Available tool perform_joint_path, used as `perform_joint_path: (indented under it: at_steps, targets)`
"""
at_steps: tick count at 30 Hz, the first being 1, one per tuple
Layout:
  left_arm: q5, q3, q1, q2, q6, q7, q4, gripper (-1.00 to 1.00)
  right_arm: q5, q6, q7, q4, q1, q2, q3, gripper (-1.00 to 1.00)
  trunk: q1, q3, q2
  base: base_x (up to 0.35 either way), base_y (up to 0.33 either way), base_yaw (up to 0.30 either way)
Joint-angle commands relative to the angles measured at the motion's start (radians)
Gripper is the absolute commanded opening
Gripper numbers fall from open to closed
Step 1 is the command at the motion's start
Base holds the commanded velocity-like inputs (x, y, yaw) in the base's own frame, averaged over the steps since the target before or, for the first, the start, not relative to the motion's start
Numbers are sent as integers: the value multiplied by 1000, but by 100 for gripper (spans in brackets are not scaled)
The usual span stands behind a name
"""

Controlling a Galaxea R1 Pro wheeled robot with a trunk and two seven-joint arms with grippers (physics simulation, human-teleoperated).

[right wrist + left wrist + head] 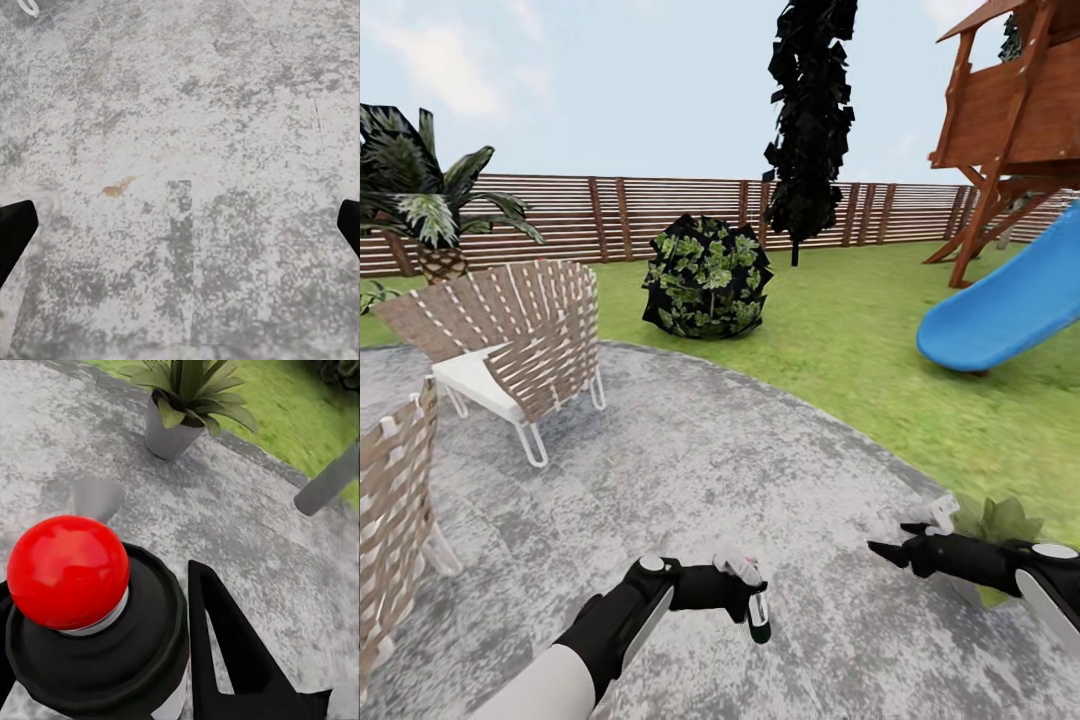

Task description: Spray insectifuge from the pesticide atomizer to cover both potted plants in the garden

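My left gripper point(748, 592) is shut on the pesticide atomizer point(757, 612), a small dark bottle with a red ball-shaped knob, held low over the mottled grey patio point(690, 470). In the left wrist view the atomizer point(90, 615) shows a red ball on a black body beside one black finger point(225, 652). One potted plant point(187, 390), broad green leaves in a grey pot, stands at the patio edge ahead of it. In the head view that potted plant point(1000, 522) sits behind my right gripper point(890, 538), which is open and empty. The right gripper point(180, 225) looks down on bare paving.
Two woven wicker chairs point(520, 340) point(395, 520) stand on the patio's left. A round leafy bush point(707, 277) and a dark tree point(810, 110) are on the lawn ahead. A blue slide point(1010, 300) with a wooden playhouse point(1010, 110) is at right, and the slatted fence point(660, 215) is behind.
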Motion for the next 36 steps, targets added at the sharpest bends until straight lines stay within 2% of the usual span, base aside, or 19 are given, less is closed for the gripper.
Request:
perform_joint_path:
  at_steps: [1, 2, 4, 7, 11, 14, 17, 19, 21, 22, 24, 25, 26, 27, 28, 30, 34, 35, 36]
  targets:
    - [-1, 0, -1, 1, -3, -36, 0, -100, 1, 4, 11, 0, 0, 0, 2, 100, 0, 0, 0, 0, 0, -291]
    - [0, 1, -2, 2, -9, -68, 0, -100, 1, 6, 18, 0, 0, 0, 4, 100, 0, 0, 0, 0, 0, -291]
    - [0, 4, -3, 4, -41, -90, 0, -100, 0, 7, 34, 0, 0, -2, 5, 100, 0, 0, 0, 0, 0, -291]
    - [2, 6, -4, 4, -103, -95, 27, -100, 1, 9, 89, 0, 0, -3, 5, 100, 0, 0, 0, 0, 0, -291]
    - [0, 6, -4, 4, -120, -113, 74, -100, 2, 14, 110, 3, 0, 2, 17, 100, 0, 0, 0, 0, 0, -291]
    - [1, 5, -4, 8, -116, -189, 78, -100, 2, 21, 111, 4, -1, 18, 54, 100, 0, 0, 0, 0, 0, -291]
    - [-3, 5, -11, 9, -108, -283, 77, -100, 1, 27, 114, 3, -2, 22, 65, 100, 0, 0, 0, 0, 0, -291]
    - [-5, 4, -19, 8, -107, -307, 77, -100, 1, 27, 113, 3, -2, 28, 68, 100, 0, 0, 0, 0, 0, -291]
    - [-5, 4, -23, 8, -110, -317, 78, -100, 1, 27, 109, 3, -3, 41, 70, 100, 0, 0, 0, 0, 0, -291]
    - [-7, 2, -24, 8, -116, -319, 78, -100, 4, 27, 106, 4, -3, 71, 71, 100, 0, 0, 0, 0, 0, -291]
    - [-8, 0, -24, 9, -134, -318, 79, -100, 35, 26, 107, 4, -3, 102, 73, 100, 0, 0, 0, 0, 0, -215]
    - [-8, -1, -24, 9, -151, -318, 79, -100, 45, 26, 107, 7, -3, 108, 75, 100, 0, 0, 0, 0, 0, -59]
    - [-24, -4, -24, 7, -167, -313, 85, -100, 53, 25, 105, 9, -3, 118, 77, 100, 0, 0, 0, 0, 0, -5]
    - [-73, -3, -24, 3, -172, -306, 85, -100, 53, 26, 106, 9, -3, 120, 78, 100, 0, 0, 0, 0, 0, -2]
    - [-158, 0, -24, -2, -210, -302, 86, -100, 52, 26, 110, 7, -3, 135, 107, 100, 0, 0, 0, 0, 0, 0]
    - [-176, -1, -24, -4, -219, -302, 86, -100, 53, 26, 109, 6, -3, 151, 129, 100, 0, 0, 0, 0, 0, 0]
    - [-184, -3, -23, -7, -223, -303, 87, -100, 53, 22, 111, 5, -3, 160, 145, 100, 0, 0, 0, 0, 0, 0]
    - [-184, -3, -23, -9, -223, -303, 90, -100, 53, 20, 111, 5, -3, 161, 160, 100, 0, 0, 0, 0, 0, 0]
    - [-184, -3, -23, -10, -223, -303, 93, -100, 53, 18, 110, 5, -4, 161, 180, -100, 0, 0, 0, 0, 0, 0]
